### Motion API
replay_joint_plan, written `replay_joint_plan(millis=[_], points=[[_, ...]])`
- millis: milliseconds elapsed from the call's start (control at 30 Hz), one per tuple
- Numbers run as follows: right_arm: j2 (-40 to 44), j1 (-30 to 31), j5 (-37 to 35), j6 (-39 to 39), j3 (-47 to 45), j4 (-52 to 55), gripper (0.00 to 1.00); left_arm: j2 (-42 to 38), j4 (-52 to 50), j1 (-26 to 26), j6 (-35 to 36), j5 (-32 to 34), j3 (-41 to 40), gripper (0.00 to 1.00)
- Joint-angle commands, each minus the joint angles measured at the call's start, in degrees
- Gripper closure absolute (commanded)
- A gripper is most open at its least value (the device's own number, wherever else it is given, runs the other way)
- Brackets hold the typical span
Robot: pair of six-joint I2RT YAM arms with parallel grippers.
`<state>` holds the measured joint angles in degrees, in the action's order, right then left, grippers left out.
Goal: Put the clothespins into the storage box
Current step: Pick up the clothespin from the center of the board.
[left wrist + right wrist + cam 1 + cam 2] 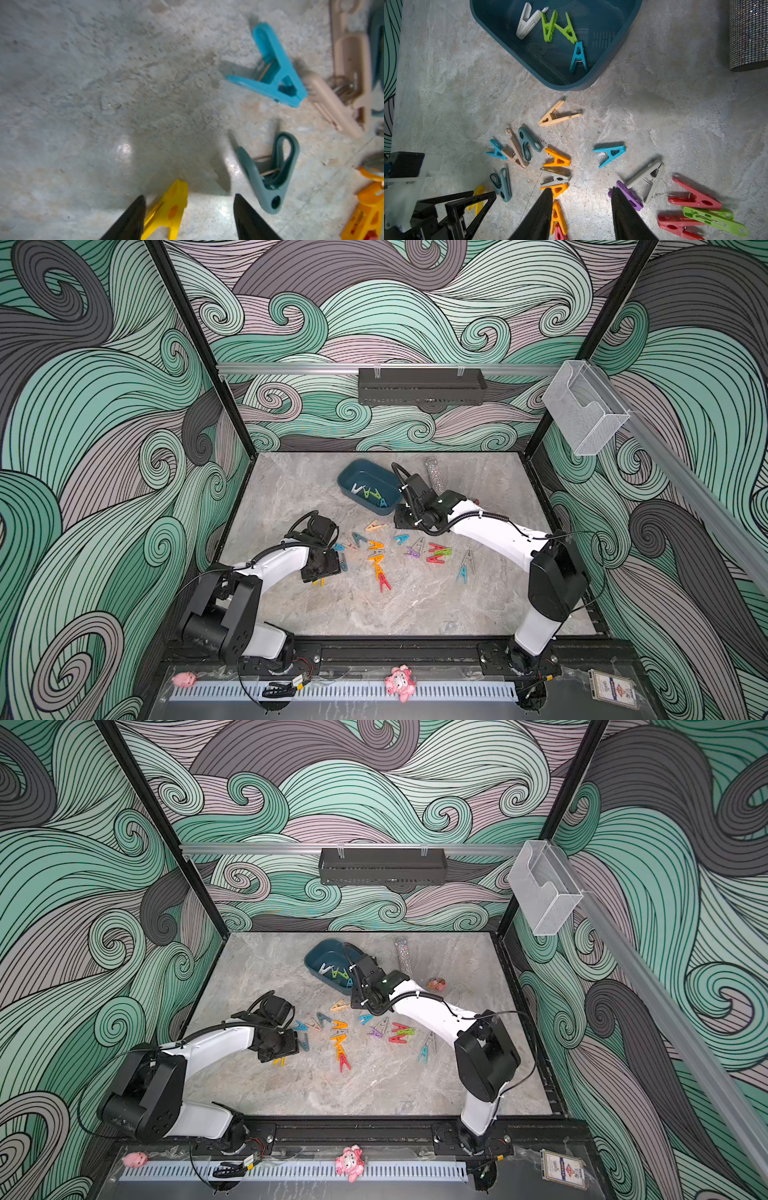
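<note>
The storage box [566, 87] sits toward the back of the bench [675, 114], just beyond the scatter, so each carry is short. It holds only four pegs: a white clothespin [527, 21], two green clothespins [549, 27] and a blue clothespin [578, 57]. Most of the job seems undone, with the loose clothespins [376, 560] lying flat in a band between the two arms. The left tool [189, 196] is low at its own end of that band. Its fingers are parted and straddle a yellow clothespin [170, 207], which lies close against one finger; it looks bracketed, not yet pinched. That peg lies apart from its neighbours, and the nearest, a dark teal clothespin [270, 176], is outside the fingers, likely why it was chosen. The right tool [581, 188] hangs unclenched and empty above the middle of the scatter, with the orange clothespins [557, 159] beside one finger and a purple clothespin [630, 195] beside the other.
</note>
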<state>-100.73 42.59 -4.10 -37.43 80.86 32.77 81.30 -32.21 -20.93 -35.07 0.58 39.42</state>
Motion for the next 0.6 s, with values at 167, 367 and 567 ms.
replay_joint_plan(millis=[167, 367, 567], points=[[-0.1, 0.3, -1.6, -0.8, -0.1, 0.2, 0.52, 0.4, -1.1, -2.8, -2.9, -1.3, 0.1, 0.35], [-0.5, 0.5, -1.5, -0.9, 0.0, -0.1, 0.52, 0.6, -3.4, -2.8, -2.5, 1.5, 0.5, 0.41], [-0.9, 0.5, -1.5, -0.9, 0.2, -0.1, 0.51, 0.8, -4.5, -2.8, -2.9, 3.0, 0.4, 0.5]])
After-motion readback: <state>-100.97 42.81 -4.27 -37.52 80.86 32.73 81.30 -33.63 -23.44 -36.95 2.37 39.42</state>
